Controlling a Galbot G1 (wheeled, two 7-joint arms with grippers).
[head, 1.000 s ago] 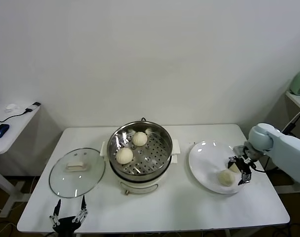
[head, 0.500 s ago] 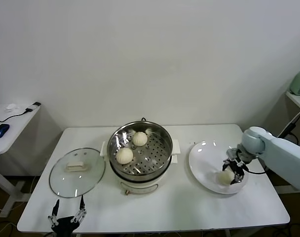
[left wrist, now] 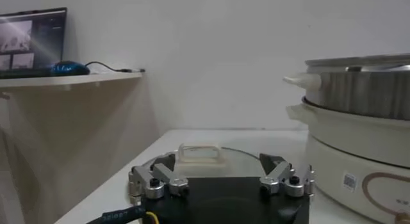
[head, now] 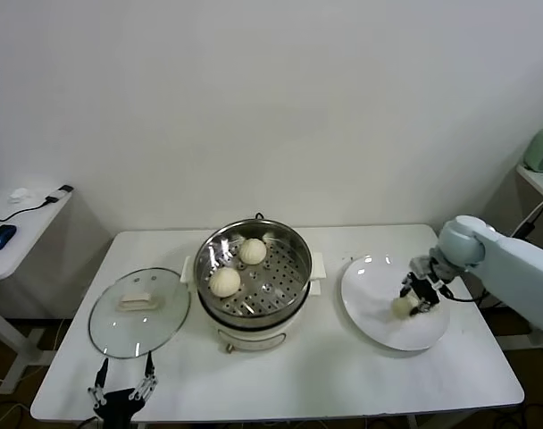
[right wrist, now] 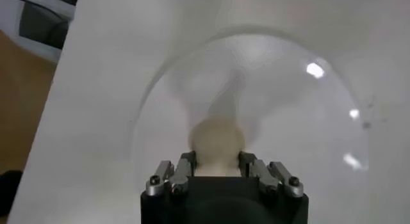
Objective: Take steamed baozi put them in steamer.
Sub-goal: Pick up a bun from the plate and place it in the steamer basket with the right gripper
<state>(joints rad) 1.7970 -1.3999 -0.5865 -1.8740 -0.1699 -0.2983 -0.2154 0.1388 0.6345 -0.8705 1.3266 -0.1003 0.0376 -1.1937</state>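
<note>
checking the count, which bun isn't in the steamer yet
The bun over the white plate, between the right gripper's fingers. The other two buns sit on the steamer tray.

left gripper [head: 122, 391]: body cut by head view's lower edge | baozi [right wrist: 216, 144]: blurred, near side hidden behind right gripper [right wrist: 216, 171] | steamer [left wrist: 359, 123]: cut by frame edge
</note>
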